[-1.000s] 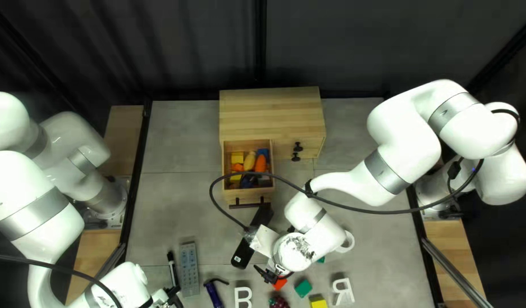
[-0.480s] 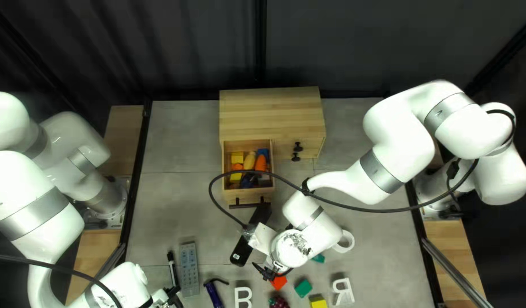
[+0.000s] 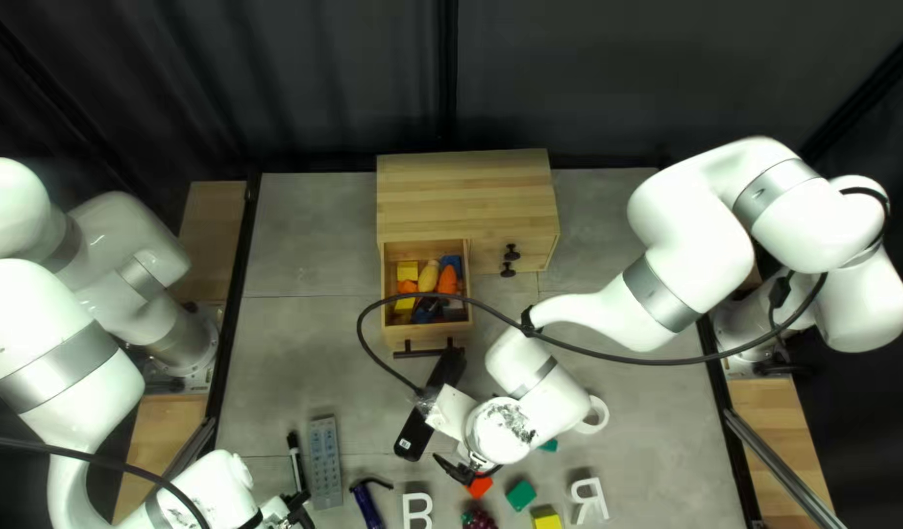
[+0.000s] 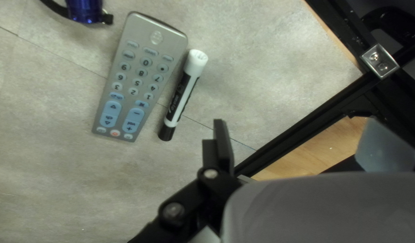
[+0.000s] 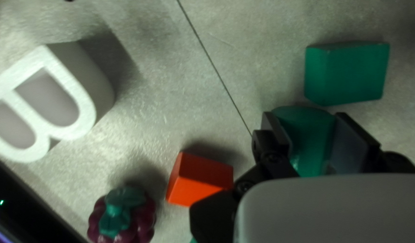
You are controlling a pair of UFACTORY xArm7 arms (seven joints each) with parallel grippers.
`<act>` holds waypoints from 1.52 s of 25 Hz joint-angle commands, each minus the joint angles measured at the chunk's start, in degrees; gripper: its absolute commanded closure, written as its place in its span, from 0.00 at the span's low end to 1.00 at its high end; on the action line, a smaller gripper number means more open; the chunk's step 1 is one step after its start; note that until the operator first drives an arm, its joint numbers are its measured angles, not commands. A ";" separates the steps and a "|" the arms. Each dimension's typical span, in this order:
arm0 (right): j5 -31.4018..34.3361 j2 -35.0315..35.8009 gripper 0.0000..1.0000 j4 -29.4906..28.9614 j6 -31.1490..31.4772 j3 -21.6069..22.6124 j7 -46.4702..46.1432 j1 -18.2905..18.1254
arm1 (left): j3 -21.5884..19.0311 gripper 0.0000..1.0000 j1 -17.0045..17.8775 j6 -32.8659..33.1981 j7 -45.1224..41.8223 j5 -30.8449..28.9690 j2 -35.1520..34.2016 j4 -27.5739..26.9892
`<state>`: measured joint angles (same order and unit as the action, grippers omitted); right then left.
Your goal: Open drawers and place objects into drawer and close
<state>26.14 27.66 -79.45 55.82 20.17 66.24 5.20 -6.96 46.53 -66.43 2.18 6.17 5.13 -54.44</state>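
In the right gripper, one green cylinder near one green block.

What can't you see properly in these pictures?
- Cupboard insides behind the knobs: hidden by its closed front, top left view.
- Bottom of the open drawer: toys and a cable cover it, top left view.
- Long black thing: partly under my right arm, top left view.
- Blue thing: cut off by the edge, left wrist view.
- Green cylinder's near end: hidden by my right gripper, right wrist view.
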 commanded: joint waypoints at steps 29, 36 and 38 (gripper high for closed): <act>9.87 -4.89 0.00 -10.99 9.68 -5.87 -25.52 -10.07 | 0.00 0.00 0.00 0.00 0.00 0.00 0.00 0.00; 7.05 -6.55 0.00 -10.87 14.56 -3.04 -21.52 -6.08 | 0.00 0.00 0.00 0.00 0.00 0.00 0.00 0.00; 5.55 -5.66 0.00 -11.49 16.34 -2.13 -18.11 -4.30 | 0.00 0.00 0.00 0.00 0.00 0.00 0.00 0.00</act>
<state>33.53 21.31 -90.22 69.76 16.84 44.57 -1.31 -6.96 46.53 -66.43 2.18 6.17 5.13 -54.44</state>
